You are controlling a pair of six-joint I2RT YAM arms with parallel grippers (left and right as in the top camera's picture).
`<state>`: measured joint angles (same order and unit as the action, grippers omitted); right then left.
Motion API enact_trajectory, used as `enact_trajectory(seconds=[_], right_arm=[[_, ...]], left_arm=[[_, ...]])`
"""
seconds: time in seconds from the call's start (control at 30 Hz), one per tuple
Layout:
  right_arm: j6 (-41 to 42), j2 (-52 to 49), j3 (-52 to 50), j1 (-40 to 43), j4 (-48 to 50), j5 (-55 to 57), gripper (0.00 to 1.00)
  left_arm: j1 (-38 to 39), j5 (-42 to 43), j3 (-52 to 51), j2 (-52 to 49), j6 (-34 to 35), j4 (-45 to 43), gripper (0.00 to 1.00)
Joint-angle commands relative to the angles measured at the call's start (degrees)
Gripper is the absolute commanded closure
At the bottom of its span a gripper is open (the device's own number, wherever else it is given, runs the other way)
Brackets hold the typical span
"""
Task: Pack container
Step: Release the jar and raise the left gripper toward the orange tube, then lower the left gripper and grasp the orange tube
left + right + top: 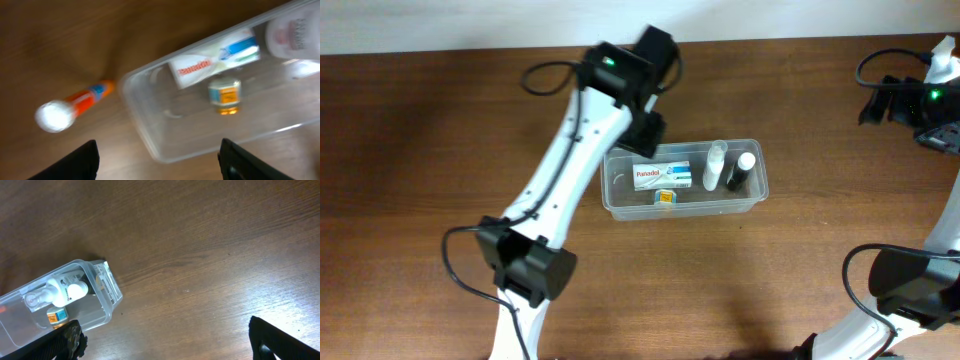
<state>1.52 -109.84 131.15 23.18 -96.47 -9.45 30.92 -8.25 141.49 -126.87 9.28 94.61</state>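
Note:
The clear plastic container [720,205] stands mid-table. It holds a Panadol box [662,177], a small yellow jar [664,197], a white bottle [715,165] and a black bottle with a white cap [741,170]. My left gripper [643,133] hovers over the container's back left corner, open and empty. In the left wrist view the open jaws [157,165] frame the container's corner [165,125], and an orange tube with a white cap [75,107] lies on the table beside it. My right gripper [876,102] is far right, open and empty [165,340].
The orange tube is hidden under the left arm in the overhead view. The right wrist view shows the container's end [97,315] with the white bottle [62,292] inside. Cables and a white object [942,60] sit at the back right.

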Motion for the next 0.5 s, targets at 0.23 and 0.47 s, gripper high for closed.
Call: enact_trajectory(seconds=[0.23,0.47], right_arm=[[0.3,0.5,-0.2,0.1,0.0,0.5,0.02],[0.3,0.5,-0.2,0.1,0.0,0.5,0.02]], left_arm=[[-15.3,5.9,2.0,1.2,0.5,1.8,0.22],[-17.5,7.6,2.0,1.2,-0.2,1.5,0.22]])
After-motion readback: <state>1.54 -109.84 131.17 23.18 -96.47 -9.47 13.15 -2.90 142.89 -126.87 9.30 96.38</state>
